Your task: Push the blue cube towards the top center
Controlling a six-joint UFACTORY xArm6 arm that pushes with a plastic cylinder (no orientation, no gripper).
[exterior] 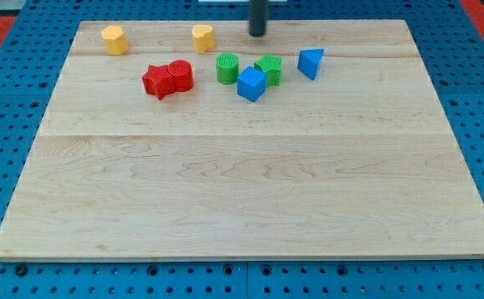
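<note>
- The robot has no pincer to open or close, just a dark rod. Its tip sits at the board's top middle, above the blocks and touching none.
- The board is mostly bare, with all blocks near the top.
- The blue cube sits just below the green star and green cylinder, very close to both.
- I think the tip must go round below the cube to push it up.
- The green blocks may get pushed too.
</note>
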